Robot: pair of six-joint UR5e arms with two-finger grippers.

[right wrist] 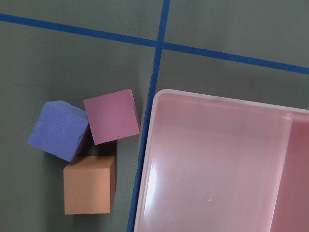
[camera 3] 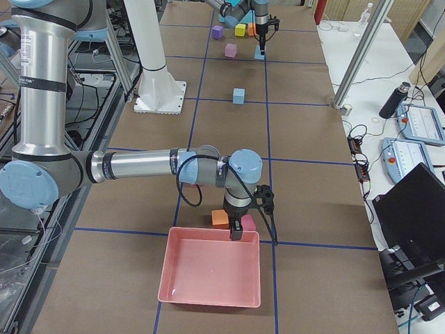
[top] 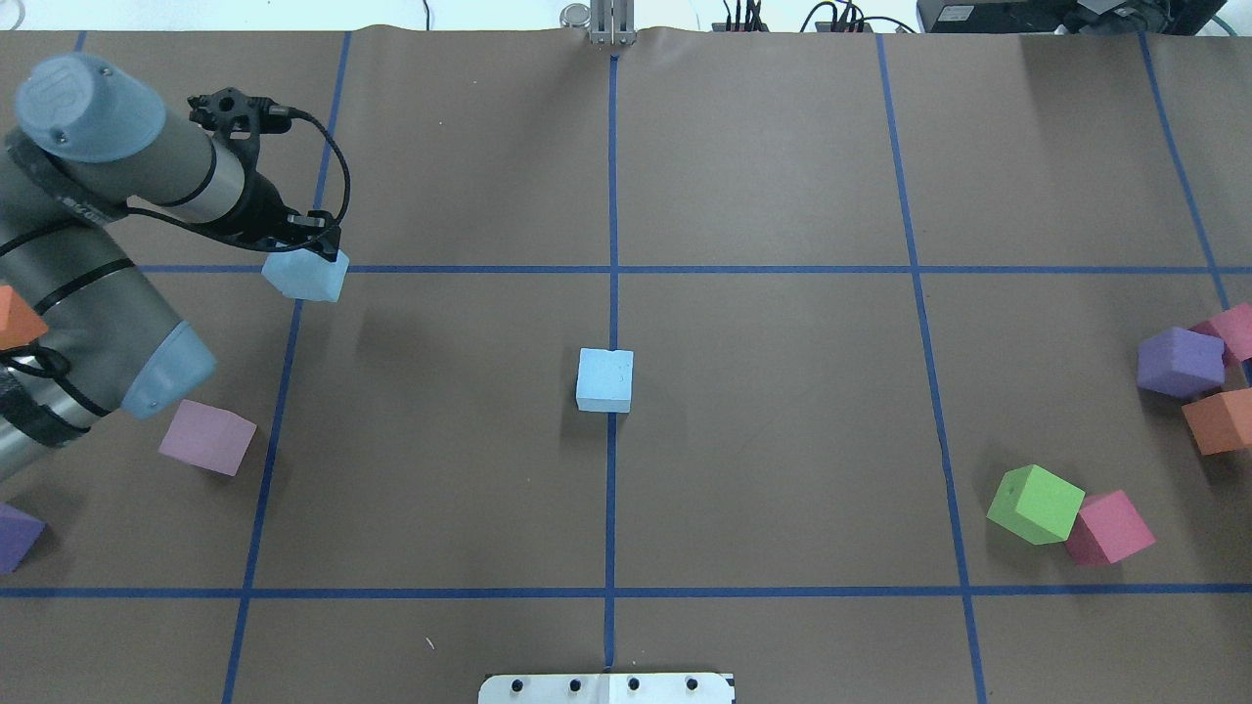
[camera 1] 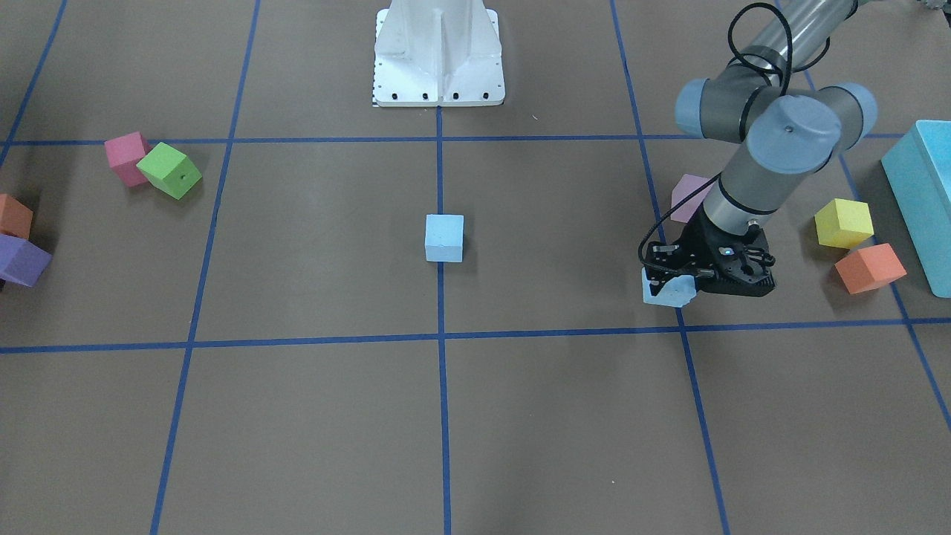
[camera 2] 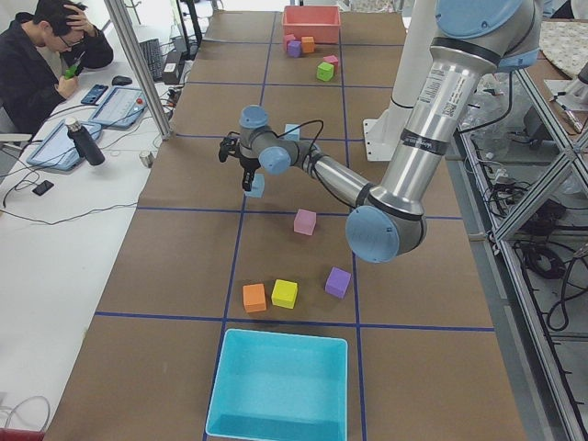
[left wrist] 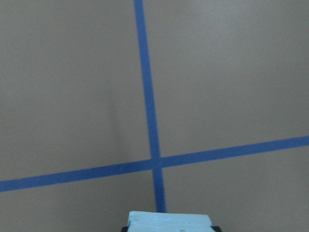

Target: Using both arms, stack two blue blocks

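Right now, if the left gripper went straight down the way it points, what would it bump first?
The brown table, near the blue tape cross. The left gripper points down, so the blue block it holds would likely touch first. No cube seems underneath.

Four fixed cameras, two wrist-mounted.
Overhead and front face oppositely, sharing the left gripper (camera 1: 669, 281) and its blue block (camera 1: 667, 294).

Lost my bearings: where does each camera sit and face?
Front-facing: across the table, facing the pedestal; left arm at right.
Overhead: above and behind, looking forward; left arm at left.
Exterior left: table's left end; left arm near.
Exterior right: right end; right arm near, by pink tray.
Left wrist: downward; held blue block's edge.
Right wrist: down at pink tray, cubes.
Shared: first two show the centre blue block.
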